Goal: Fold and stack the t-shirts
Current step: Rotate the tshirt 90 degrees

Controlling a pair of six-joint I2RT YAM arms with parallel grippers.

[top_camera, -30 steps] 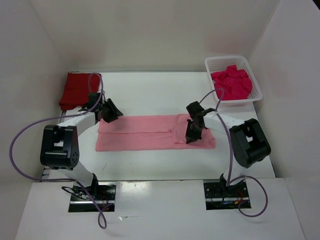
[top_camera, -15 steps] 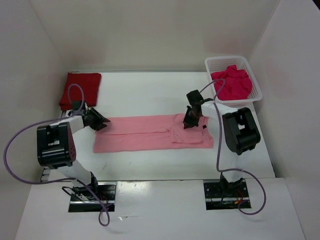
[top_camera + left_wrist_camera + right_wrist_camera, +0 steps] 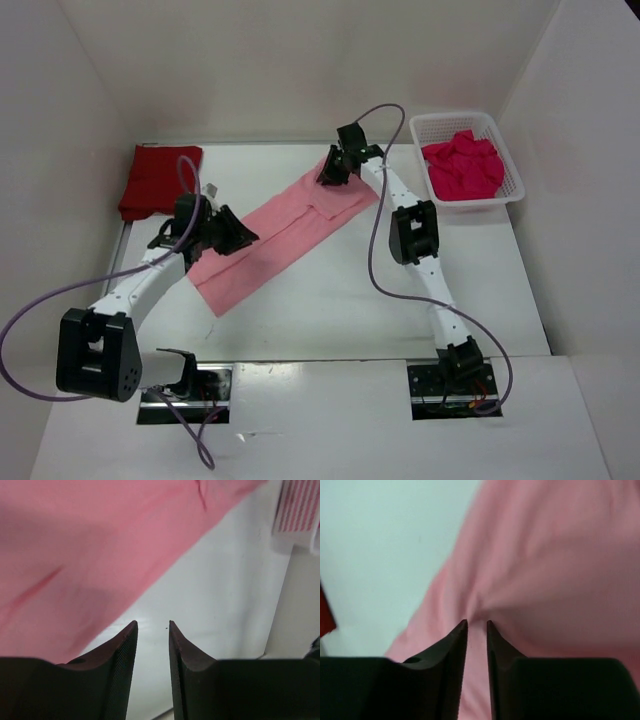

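Light pink shirt (image 3: 285, 235) (image 3: 75, 555) (image 3: 545, 555): folded to a long narrow strip, flat on the table (image 3: 330, 300), mid-table. Long axis diagonal, with the near end pointing left and the far end pointing right toward the basket (image 3: 510, 165).

Right arm: stretched well out over the table, elbow raised, wrist turned leftward at the strip's far end. Right gripper (image 3: 328, 178) (image 3: 476, 622): jaws nearly together, slightly open over the pink cloth, which puckers at the tips in the wrist view.

Left arm: low and extended diagonally from its base, wrist over the strip's near-left part. Left gripper (image 3: 238, 238) (image 3: 152, 625): jaws stand a slim gap apart, white table visible through it and pink cloth running up to the left finger. It is not gripping the cloth.

Dark red shirt (image 3: 158, 180): folded, far-left corner, apart from the strip. Crimson-magenta shirt (image 3: 462, 168): bunched in the basket.
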